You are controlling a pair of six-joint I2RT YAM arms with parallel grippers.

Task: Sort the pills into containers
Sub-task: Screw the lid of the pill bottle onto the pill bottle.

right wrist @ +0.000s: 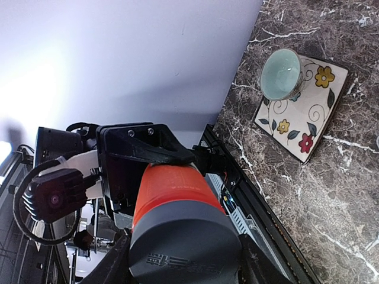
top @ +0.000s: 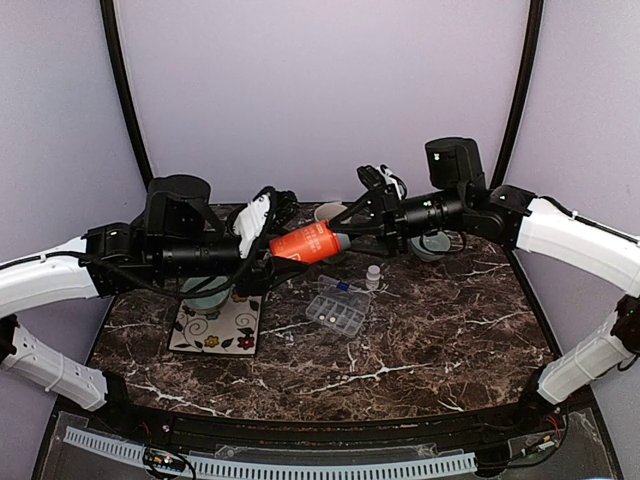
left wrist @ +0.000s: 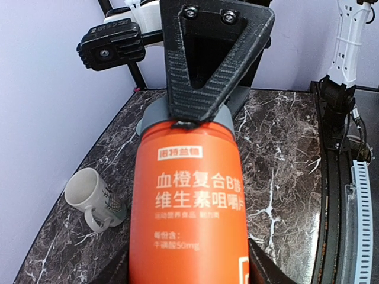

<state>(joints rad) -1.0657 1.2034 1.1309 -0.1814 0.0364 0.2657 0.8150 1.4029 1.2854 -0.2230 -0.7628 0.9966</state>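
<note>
An orange bottle [top: 308,243] with a grey cap [right wrist: 183,245] hangs level above the table's back, between both arms. My left gripper [top: 276,247] is shut on its orange body [left wrist: 189,195]. From the other side, my right gripper [top: 347,238] is shut on the cap. In the left wrist view the right gripper's black finger [left wrist: 201,65] lies on the cap end. The clear organiser box [top: 337,310] lies open on the marble below the bottle. A few tiny pale pills [top: 327,312] show in its compartments.
A small white vial [top: 373,277] stands beside the organiser. A pale green bowl [right wrist: 281,74] sits on a floral tile [right wrist: 314,112] at the left. A cream mug [left wrist: 89,198] and another bowl [top: 432,246] stand at the back.
</note>
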